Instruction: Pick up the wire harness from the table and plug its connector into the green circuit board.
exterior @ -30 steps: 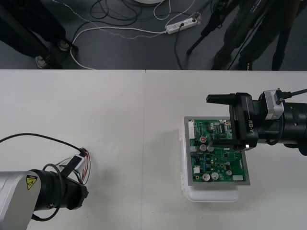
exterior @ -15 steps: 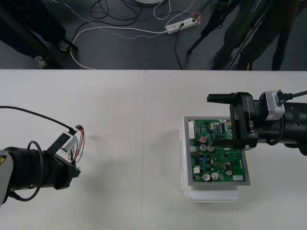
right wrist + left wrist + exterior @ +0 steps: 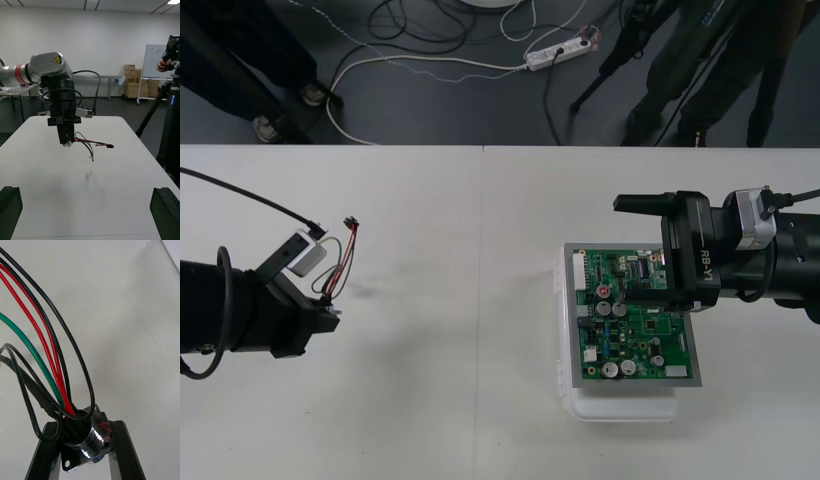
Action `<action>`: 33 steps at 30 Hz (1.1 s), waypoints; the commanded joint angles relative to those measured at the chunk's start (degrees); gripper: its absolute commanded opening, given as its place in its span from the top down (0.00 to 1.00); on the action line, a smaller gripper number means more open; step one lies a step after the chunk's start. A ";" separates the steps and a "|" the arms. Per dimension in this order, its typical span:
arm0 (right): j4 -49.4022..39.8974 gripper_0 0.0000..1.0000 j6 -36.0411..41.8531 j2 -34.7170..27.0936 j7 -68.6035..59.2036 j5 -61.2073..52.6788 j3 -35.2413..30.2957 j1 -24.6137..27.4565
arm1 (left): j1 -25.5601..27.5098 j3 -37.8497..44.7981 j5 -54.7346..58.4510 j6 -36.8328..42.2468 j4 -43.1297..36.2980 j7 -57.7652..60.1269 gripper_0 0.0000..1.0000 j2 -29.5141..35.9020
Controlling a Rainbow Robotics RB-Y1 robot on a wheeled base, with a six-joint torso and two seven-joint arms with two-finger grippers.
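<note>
The left gripper [image 3: 328, 316] is at the left side of the table [image 3: 460, 250], well apart from the board [image 3: 635, 335], and it is clenched on the harness [image 3: 340, 265]. In the left wrist view its two black fingers [image 3: 47, 450] press from both sides on the round metal socket [image 3: 84, 440], whose flange with small holes shows between them. The red, green and black wires come out of the socket and bend away in loops. In the right wrist view the left gripper [image 3: 65, 141] points down with its fingertips above the table, and the harness [image 3: 88, 143] hangs in the air from it, with a faint shadow on the table under it. The small black plug [image 3: 110, 146] is at the free end of the wires and touches nothing; in the front view the plug [image 3: 348, 222] lies on the far side of the gripper. The board sits on its white base [image 3: 620, 408] at the right side of the table. The right gripper [image 3: 645, 250] is over the far part of the board and it is released: one finger is past the far edge of the board, the other over its middle. In its own wrist view the right gripper [image 3: 87, 189] has its fingers [image 3: 9, 210] wide apart with nothing between them. Whether it touches the board I cannot tell.
</note>
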 commanded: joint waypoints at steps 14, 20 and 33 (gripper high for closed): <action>-0.42 0.00 -0.23 0.64 1.85 -0.99 -1.98 0.19 | -10.92 1.83 18.59 -1.90 -2.26 -4.95 1.00 13.99; -0.42 0.00 -0.23 0.64 1.85 -1.08 -1.98 0.10 | -13.29 2.36 25.36 -1.90 -2.26 -5.92 1.00 14.78; -0.42 0.00 -0.23 0.64 1.76 -0.99 -2.15 0.19 | -19.09 2.62 37.23 -1.90 -2.34 -8.03 1.00 14.78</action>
